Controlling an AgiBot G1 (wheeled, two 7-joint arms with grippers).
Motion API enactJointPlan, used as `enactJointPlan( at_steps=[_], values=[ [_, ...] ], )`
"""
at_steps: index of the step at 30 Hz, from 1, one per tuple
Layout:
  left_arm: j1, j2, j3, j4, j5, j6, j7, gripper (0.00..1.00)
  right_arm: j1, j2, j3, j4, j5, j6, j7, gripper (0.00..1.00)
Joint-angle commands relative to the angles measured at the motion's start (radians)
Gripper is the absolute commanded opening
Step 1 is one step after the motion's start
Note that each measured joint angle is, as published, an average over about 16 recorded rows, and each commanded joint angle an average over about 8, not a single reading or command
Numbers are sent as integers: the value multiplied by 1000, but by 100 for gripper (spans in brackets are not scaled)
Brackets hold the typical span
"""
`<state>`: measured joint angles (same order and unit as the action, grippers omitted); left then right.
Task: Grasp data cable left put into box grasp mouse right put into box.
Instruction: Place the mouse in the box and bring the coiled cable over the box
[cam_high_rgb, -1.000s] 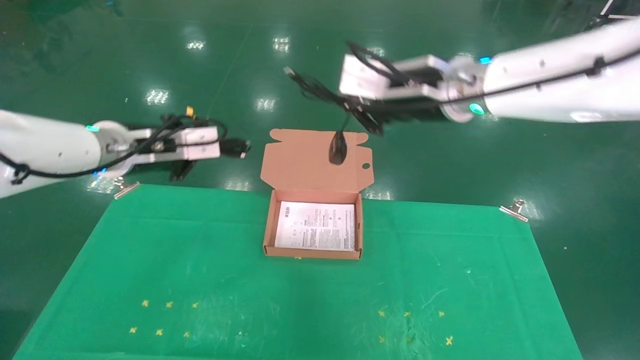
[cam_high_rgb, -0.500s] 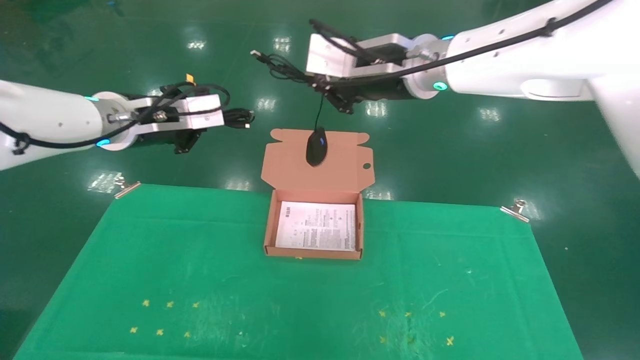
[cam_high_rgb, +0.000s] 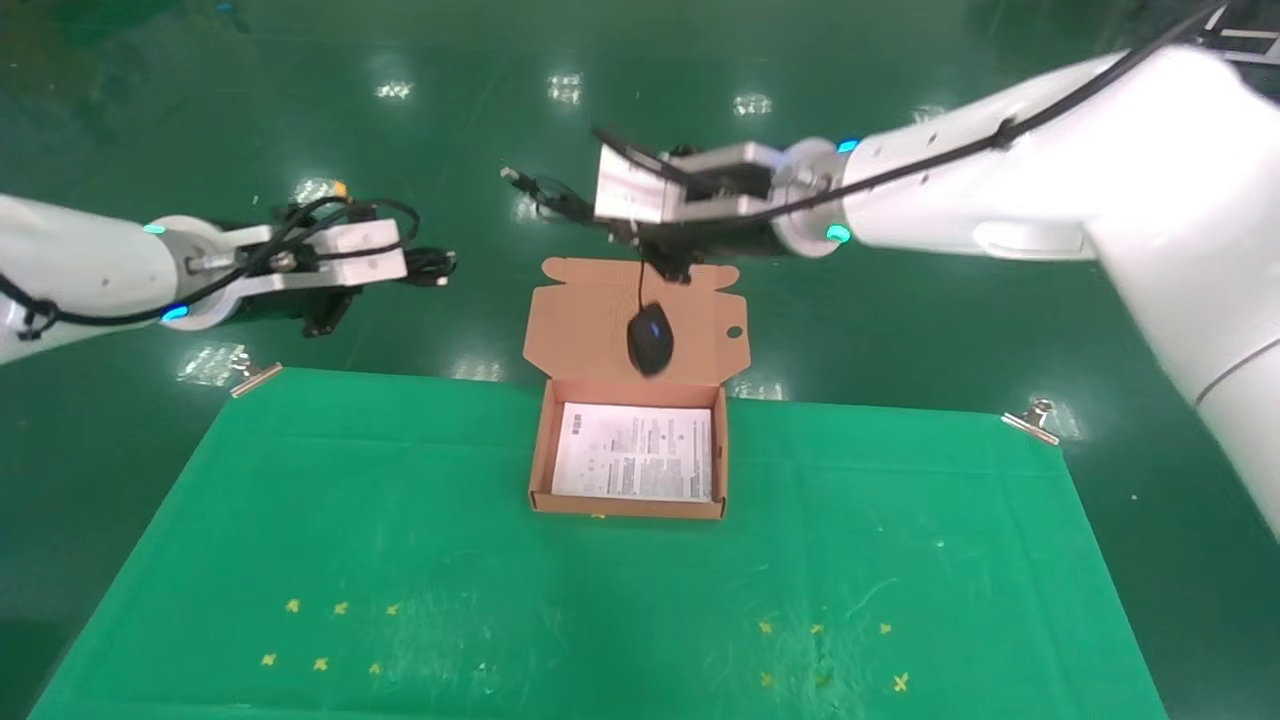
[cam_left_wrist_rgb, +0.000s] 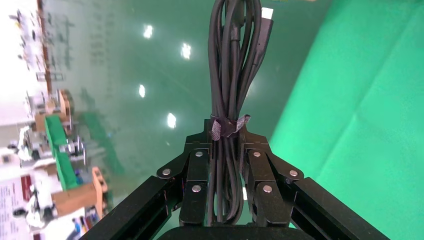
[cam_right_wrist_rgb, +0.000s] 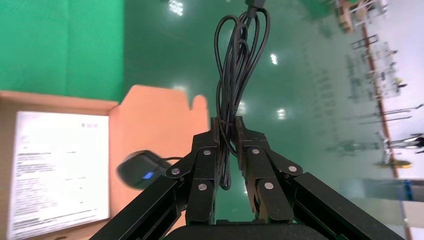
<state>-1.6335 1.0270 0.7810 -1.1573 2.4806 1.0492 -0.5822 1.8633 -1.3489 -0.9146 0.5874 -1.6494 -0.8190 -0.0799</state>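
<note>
The salmon-orange box (cam_high_rgb: 538, 450) stands open at the green cloth's far edge, lid (cam_high_rgb: 585, 320) laid back, white printed sheet (cam_high_rgb: 633, 452) inside. My right gripper (cam_high_rgb: 640, 240) is shut on the bunched cord (cam_right_wrist_rgb: 235, 70) of the black mouse (cam_high_rgb: 650, 338). The mouse hangs by its cord in front of the lid, just beyond the box's back wall, its blue light showing in the right wrist view (cam_right_wrist_rgb: 142, 170). My left gripper (cam_high_rgb: 405, 268) is off the cloth's far left, shut on the data cable (cam_left_wrist_rgb: 235, 65), a tied black bundle that sticks out past the fingers (cam_left_wrist_rgb: 197, 165).
The green cloth (cam_high_rgb: 400, 540) covers the table, held by metal clips at the far left (cam_high_rgb: 250, 378) and far right (cam_high_rgb: 1030, 418) corners. Small yellow crosses (cam_high_rgb: 330, 635) mark it near the front. Shiny green floor lies beyond.
My right arm has swung left and then come lower, and the hanging mouse has dropped down the lid towards the box. My left arm has drawn back to the left with the cable.
</note>
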Motion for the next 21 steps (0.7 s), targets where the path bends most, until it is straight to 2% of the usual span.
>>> enactJointPlan(
  at_steps=[1, 9, 21],
  values=[
    [9, -5, 5, -15, 36, 14, -30, 0, -11, -5, -11, -12, 3, 5, -2, 0],
    [33, -23, 11, -86, 98, 86, -110, 0, -57, -14, -75, -5, 48, 25, 17, 0],
    [39, -26, 11, -108, 109, 98, -126, 0, -97, -23, -216, 53, 150, 114, 73, 0]
  ],
)
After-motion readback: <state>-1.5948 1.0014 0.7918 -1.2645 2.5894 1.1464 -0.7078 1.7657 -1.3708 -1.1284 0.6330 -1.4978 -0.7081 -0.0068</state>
